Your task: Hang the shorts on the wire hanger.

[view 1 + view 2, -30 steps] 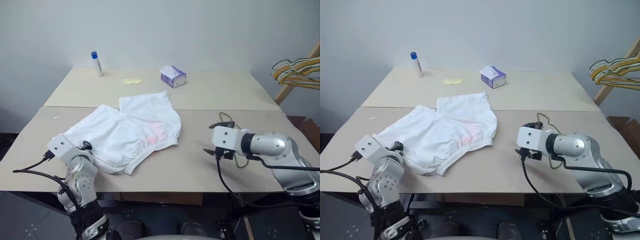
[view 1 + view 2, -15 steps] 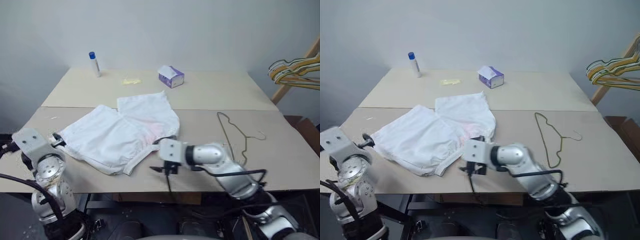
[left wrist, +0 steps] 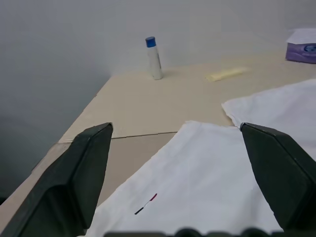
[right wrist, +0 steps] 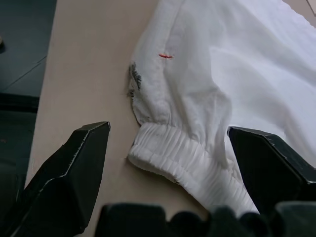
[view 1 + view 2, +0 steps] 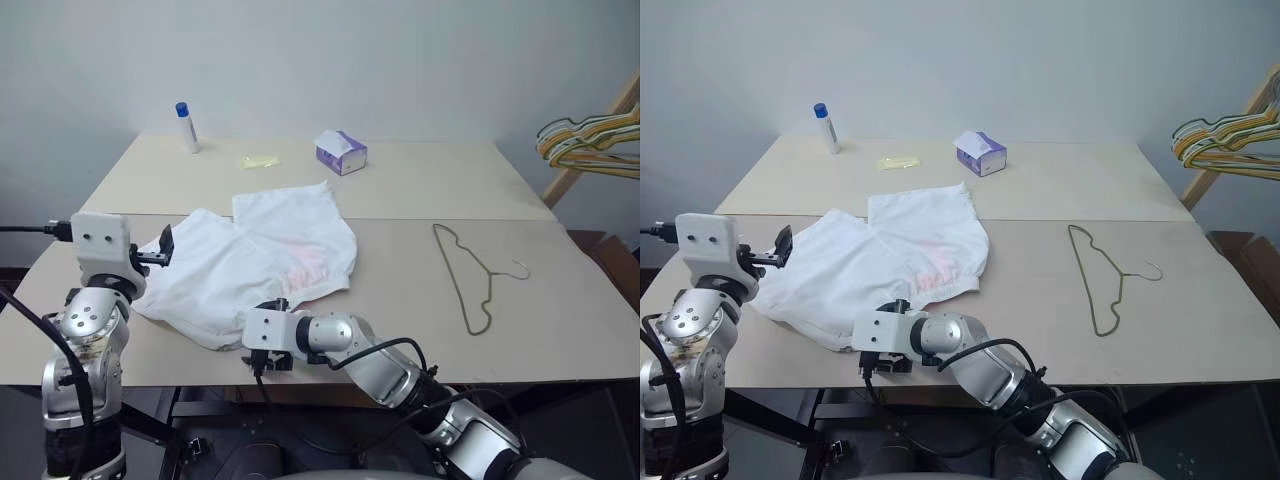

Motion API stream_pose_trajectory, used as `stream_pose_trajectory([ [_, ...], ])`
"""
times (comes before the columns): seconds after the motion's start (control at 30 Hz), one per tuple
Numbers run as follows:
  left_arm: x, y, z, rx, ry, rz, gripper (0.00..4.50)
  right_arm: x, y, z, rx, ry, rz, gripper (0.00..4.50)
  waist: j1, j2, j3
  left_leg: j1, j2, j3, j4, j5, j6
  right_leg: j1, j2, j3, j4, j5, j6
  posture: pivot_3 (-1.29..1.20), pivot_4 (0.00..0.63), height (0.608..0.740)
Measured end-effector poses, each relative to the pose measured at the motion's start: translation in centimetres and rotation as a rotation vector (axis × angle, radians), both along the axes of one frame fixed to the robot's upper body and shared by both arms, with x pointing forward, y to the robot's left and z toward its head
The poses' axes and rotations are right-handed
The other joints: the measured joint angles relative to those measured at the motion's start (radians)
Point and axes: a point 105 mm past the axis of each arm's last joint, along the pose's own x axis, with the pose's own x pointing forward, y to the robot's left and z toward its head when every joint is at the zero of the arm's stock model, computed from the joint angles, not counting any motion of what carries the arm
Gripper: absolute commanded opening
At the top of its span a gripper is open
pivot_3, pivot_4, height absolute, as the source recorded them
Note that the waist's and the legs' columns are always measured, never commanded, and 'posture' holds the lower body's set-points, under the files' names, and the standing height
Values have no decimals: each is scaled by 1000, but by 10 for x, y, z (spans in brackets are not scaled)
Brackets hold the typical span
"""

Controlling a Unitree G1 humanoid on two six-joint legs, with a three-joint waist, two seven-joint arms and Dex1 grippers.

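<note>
On the near half of the table point(image 5: 560, 340) the shorts point(image 5: 250, 262) lie flat, spread out, long axis running from the near-left corner toward the far right, waistband along the near edge. Right gripper point(image 4: 168, 148) sits just beside that waistband at the front table edge, fingers spread wide with the elastic between them — nothing pinched yet. Left gripper point(image 3: 173, 163) hovers at the left end of the shorts, also spread wide and empty, pointing along the cloth toward the far side. Wire hanger point(image 5: 468, 275) lies flat on the right half, well apart from the shorts, hook toward the right edge. My read: right gripper is nearer the waistband, so it makes the first pinch. Tissue box point(image 5: 340, 153) and bottle point(image 5: 187, 126) sit far back — out of the way.
</note>
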Motion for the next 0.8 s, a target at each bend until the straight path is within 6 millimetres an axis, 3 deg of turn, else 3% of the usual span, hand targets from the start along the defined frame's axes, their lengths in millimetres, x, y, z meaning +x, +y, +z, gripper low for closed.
stream_pose_trajectory([
  [0.33, 3, -4, -7, 19, 26, -23, 4500, 2, 1, -8, -55, -30, -8, 12, -11, 0, 0, 0, 0, 0, 0, 0, 0, -1, 0, 0, 1, 0, 0, 53, 0, 740],
  [0.47, 5, -4, -10, 22, 33, -26, 4500, 1, 1, -10, -74, -49, 1, 12, -15, 0, 0, 0, 0, 0, 0, 0, 0, -1, 0, 0, 1, 0, 0, 49, 0, 740],
  [0.57, 7, -6, -12, 33, 36, -42, 4500, 5, -11, -13, -101, -100, 15, 12, -14, 0, 0, 0, 0, 0, 0, 0, 0, 0, 0, 0, 1, -1, 0, 42, 0, 740],
  [0.8, 8, -17, -12, 37, 60, -145, 4500, 28, -88, -5, -232, -185, 41, 12, -15, 1, 1, -1, 0, 0, 0, 0, 0, 0, 0, -1, 0, -1, 1, 16, 0, 740],
])
